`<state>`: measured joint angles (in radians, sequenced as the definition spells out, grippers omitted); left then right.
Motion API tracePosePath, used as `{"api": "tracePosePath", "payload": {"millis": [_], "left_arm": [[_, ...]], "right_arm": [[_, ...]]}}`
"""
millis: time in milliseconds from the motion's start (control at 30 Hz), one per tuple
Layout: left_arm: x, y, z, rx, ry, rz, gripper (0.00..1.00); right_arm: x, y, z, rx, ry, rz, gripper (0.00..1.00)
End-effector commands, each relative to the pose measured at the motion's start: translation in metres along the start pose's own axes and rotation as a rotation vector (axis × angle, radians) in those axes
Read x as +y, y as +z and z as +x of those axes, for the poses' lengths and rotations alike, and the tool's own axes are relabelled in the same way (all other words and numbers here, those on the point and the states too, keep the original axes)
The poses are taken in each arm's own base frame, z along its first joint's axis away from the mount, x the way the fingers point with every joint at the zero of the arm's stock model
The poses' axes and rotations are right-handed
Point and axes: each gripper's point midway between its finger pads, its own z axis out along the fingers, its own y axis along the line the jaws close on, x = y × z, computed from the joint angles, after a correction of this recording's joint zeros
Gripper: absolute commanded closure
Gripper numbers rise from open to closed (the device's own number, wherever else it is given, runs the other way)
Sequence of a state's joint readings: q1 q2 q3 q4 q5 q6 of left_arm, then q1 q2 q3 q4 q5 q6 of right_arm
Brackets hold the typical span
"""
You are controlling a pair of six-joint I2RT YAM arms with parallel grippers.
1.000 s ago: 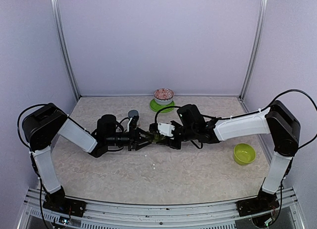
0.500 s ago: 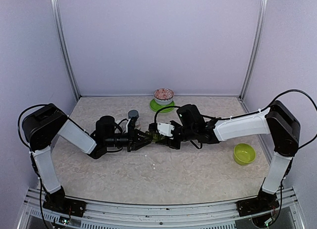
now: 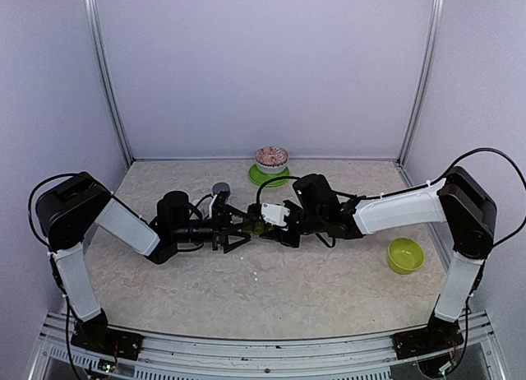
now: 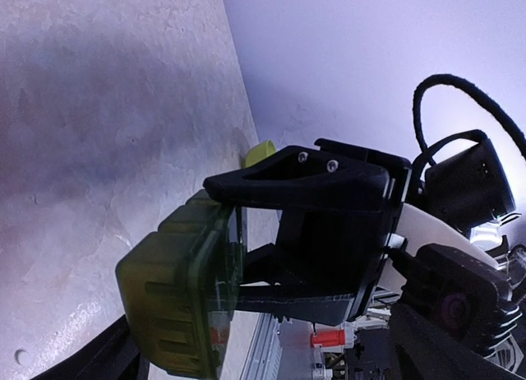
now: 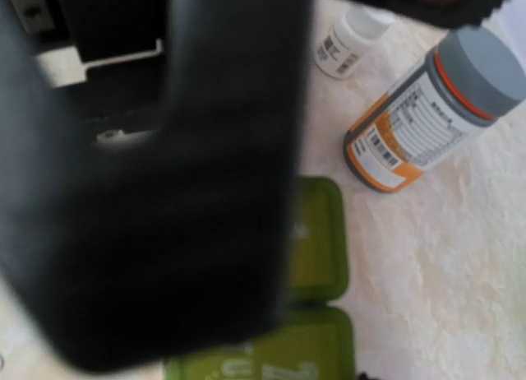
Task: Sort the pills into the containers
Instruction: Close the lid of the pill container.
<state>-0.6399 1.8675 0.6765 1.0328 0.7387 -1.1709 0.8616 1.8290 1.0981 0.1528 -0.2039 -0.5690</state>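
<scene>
While right jaws clamp the containers, left jaws have opened.

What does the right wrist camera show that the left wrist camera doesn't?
Only right wrist: an orange-labelled bottle with a grey cap, and a small white bottle beyond it. Only left wrist: the container strip seen end-on, clamped by the right gripper, jaws above and below it. Both: that dark green strip.

1 grn pill strip, 2 btls, 2 bowls, 1 plate, 2 robot arms
</scene>
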Motion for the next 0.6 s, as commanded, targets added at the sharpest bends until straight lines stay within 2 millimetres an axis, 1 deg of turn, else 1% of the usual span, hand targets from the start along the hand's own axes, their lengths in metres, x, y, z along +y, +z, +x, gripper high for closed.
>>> {"api": "tracePosePath", "payload": {"millis": [0,133,333,533,567], "left_arm": [[-0.019,-0.008,-0.007,-0.020,0.072,0.028,0.01],[-0.021,-0.013,-0.010,-0.034,0.095,-0.001,0.01],[-0.017,-0.027,-0.011,-0.063,0.117,-0.062,0.01],[-0.009,-0.045,-0.014,-0.095,0.153,-0.156,0.01],[-0.010,-0.049,-0.015,-0.104,0.168,-0.170,0.01]], "right_arm": [[-0.008,0.001,0.001,0.007,0.022,0.019,0.61],[-0.012,-0.001,0.006,0.013,0.035,0.024,0.61],[-0.020,0.000,0.024,0.042,0.063,0.029,0.61],[-0.024,0.009,0.045,0.069,0.094,0.010,0.61],[-0.025,0.011,0.047,0.073,0.094,0.007,0.61]]}}
